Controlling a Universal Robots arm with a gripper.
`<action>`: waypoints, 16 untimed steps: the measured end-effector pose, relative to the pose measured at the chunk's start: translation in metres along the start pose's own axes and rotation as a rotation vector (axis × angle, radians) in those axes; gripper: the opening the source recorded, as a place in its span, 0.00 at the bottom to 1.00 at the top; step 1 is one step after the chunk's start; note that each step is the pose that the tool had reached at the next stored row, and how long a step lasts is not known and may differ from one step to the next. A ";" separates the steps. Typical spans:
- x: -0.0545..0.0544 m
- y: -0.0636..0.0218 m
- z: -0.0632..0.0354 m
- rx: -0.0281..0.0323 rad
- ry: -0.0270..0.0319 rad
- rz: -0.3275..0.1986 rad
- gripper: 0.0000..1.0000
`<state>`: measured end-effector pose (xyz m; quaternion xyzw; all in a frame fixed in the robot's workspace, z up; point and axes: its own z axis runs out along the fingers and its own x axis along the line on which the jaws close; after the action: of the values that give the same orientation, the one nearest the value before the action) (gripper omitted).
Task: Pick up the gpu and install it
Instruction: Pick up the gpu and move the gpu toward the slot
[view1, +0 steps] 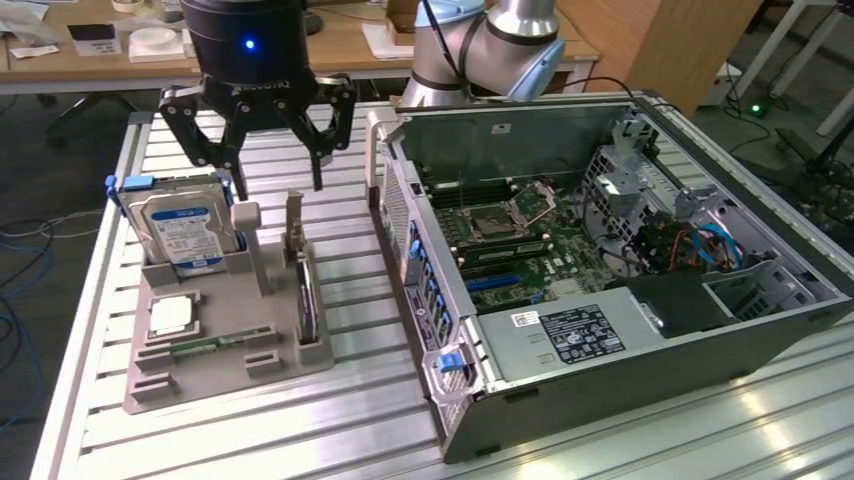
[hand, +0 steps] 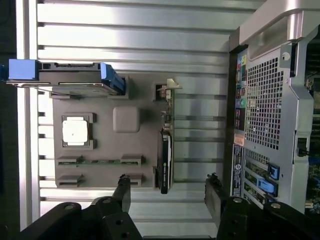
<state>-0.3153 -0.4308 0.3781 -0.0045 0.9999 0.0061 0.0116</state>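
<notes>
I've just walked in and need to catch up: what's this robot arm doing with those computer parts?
The robot arm's gripper hovers with its jaws open above a gray parts holder on the table, holding nothing. The gpu stands on edge in that holder, roughly beneath the gripper, not yet picked up. A hard drive stands in the same holder. The open computer case sits at the exterior view's right.
</notes>
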 end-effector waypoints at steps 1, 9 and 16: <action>0.000 0.0000 0.0016 0.0009 0.0001 0.000 0.71; 0.000 0.0005 0.0143 0.0017 -0.0018 0.000 0.71; 0.001 0.0004 0.0247 0.0016 -0.0019 0.000 0.71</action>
<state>-0.3155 -0.4301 0.3534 -0.0043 0.9999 0.0053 0.0126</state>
